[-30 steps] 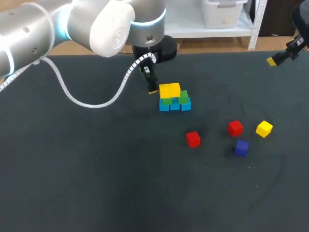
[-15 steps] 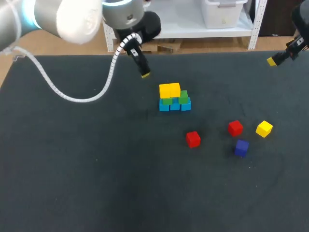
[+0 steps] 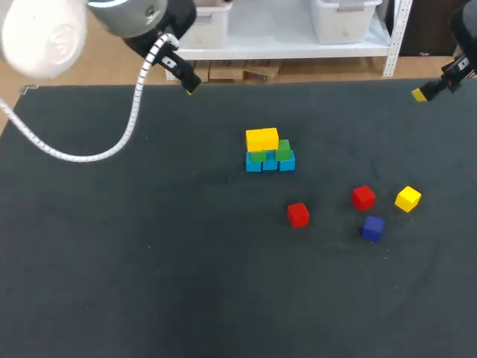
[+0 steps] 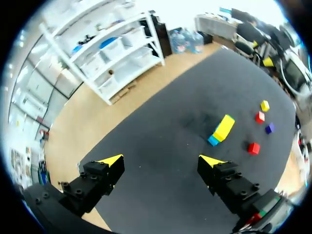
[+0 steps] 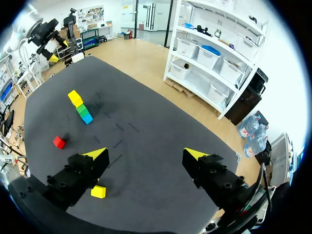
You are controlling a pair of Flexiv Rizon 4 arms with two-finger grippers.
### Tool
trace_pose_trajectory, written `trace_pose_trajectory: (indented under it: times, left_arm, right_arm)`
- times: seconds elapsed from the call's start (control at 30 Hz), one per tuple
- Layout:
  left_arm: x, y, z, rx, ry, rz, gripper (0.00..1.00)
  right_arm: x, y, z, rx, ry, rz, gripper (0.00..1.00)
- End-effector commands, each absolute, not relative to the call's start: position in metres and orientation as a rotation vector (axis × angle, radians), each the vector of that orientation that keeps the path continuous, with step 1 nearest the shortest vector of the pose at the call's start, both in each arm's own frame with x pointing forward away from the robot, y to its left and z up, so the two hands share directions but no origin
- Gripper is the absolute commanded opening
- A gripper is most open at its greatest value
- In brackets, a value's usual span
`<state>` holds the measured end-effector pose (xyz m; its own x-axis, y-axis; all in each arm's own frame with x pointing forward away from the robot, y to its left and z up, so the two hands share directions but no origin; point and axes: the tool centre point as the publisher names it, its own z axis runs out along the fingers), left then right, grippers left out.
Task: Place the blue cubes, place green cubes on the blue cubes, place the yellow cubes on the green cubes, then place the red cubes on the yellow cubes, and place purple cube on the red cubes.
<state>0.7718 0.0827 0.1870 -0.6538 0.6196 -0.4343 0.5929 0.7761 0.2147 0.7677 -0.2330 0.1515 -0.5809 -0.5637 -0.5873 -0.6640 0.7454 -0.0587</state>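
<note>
The left gripper (image 4: 161, 160) hangs over the far left edge of the table (image 3: 112, 261), fingers spread and empty. Near the middle, blue cubes (image 3: 270, 164) carry green cubes (image 3: 283, 148) and stacked yellow cubes (image 3: 261, 139). Rightward lie the first red cube (image 3: 298, 215), second red cube (image 3: 363, 198), purple cube (image 3: 373, 227) and loose yellow cube (image 3: 408, 198). The right gripper (image 5: 146, 153) is released and empty at the far right edge.
</note>
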Motion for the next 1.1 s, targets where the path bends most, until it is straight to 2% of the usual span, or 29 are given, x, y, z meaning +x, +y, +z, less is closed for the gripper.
trace_pose_trajectory:
  times: [0.03,0.27,0.73,1.1]
  left_arm:
    - [0.734,0.107,0.197,0.686,2.225,0.032,1.0]
    - [0.721,0.125,0.196,0.57,2.205,-0.002,1.0]
    - [0.717,0.195,0.199,0.322,2.151,-0.02,1.0]
    - [0.711,0.216,0.196,0.274,2.136,-0.051,1.0]
  right_arm:
    - [0.769,-0.233,0.151,-0.924,2.351,0.228,1.0]
    - [0.769,-0.233,0.151,-0.924,2.351,0.228,1.0]
    - [0.769,-0.233,0.151,-0.924,2.351,0.228,1.0]
    - [0.769,-0.233,0.151,-0.924,2.351,0.228,1.0]
